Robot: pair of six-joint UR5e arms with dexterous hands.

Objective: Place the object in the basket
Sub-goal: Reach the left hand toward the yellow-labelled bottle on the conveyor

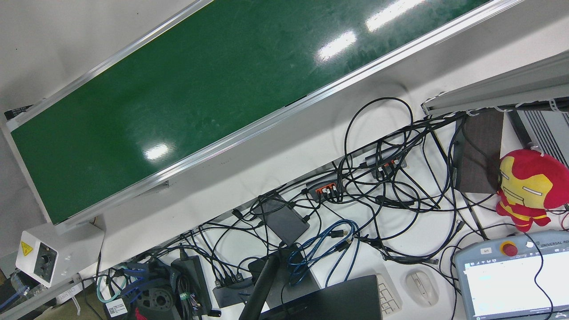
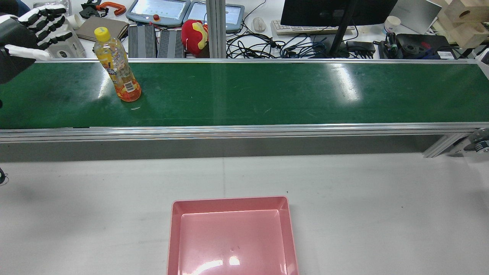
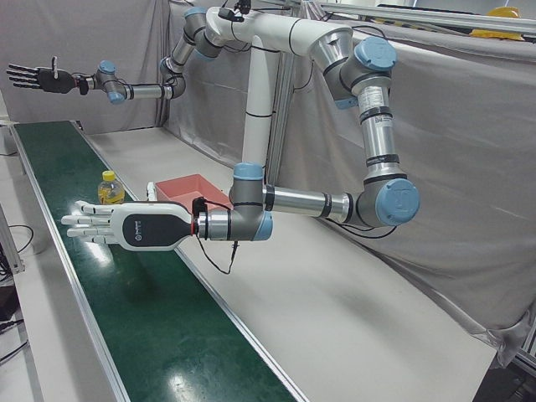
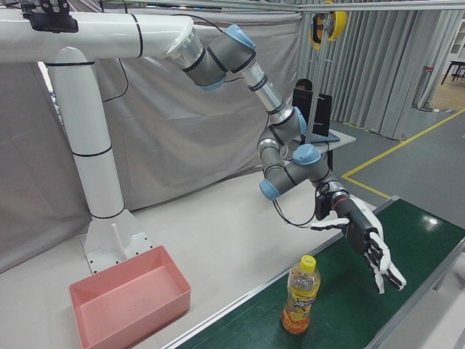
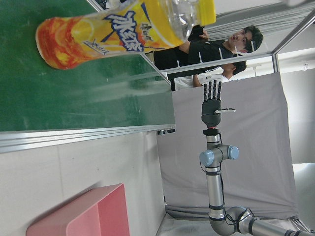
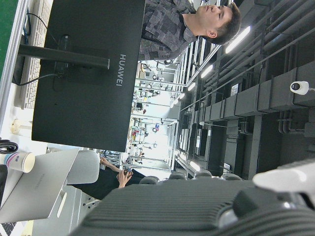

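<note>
**Bottle stands on the belt, both hands empty**

Going left to right in the rear view, the left hand hangs over the far left end of the green belt, fingers spread and straight, holding nothing. Just to its right the bottle of orange drink stands upright on the belt with its yellow cap on, apart from the hand. Further right the belt is bare green with light glare. On the white table in front of the belt, near the middle, sits the pink basket, with nothing showing inside it.

In the right-front view the same basket rests on the table at lower left, the bottle stands on the belt near the bottom centre, and the left hand is just beside and above it on the right, palm flat, fingers pointing down and outward, not touching the bottle.

In the left-front view the left hand reaches out flat over the belt, with the bottle just beyond it and the basket to the right. The right hand is held high at the far end, well apart from the bottle; its fingers look spread and empty, though it is small in that view. The left hand view shows it too, upright with fingers extended.

Behind the belt lie a tangle of cables and a red-and-yellow plush toy.
</note>
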